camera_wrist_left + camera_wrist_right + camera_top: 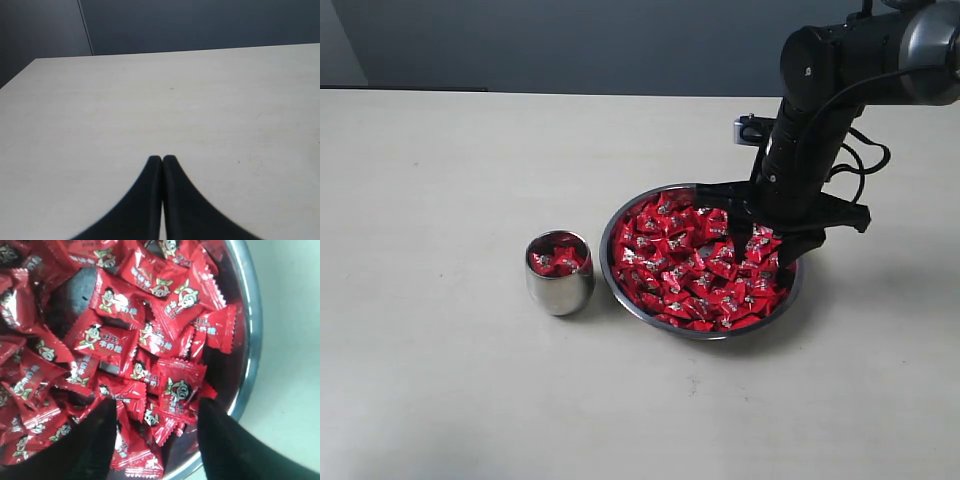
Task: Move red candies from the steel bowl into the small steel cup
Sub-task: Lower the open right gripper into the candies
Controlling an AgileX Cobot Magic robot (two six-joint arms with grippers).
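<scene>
The right end effector stands over the right side of the steel bowl. Its jaws are about half open and its fingertips are lowered onto the heap of red candies. In the right wrist view, several wrapped candies lie between the two fingers, and none is clamped. Treat this end effector as open and empty. The half-open spread probably lets the fingers straddle a candy before closing.

The left end effector hangs over bare bench with its jaws pressed together and nothing between them. It is parked clear of the work.

The bowl sits right of centre on the bench, filled almost to its rim with candies. The small steel cup stands upright just beside the bowl on its left, which keeps the transfer path short. It already holds a few candies, and they reach close to its lip. Most of the candies remain in the bowl.
</scene>
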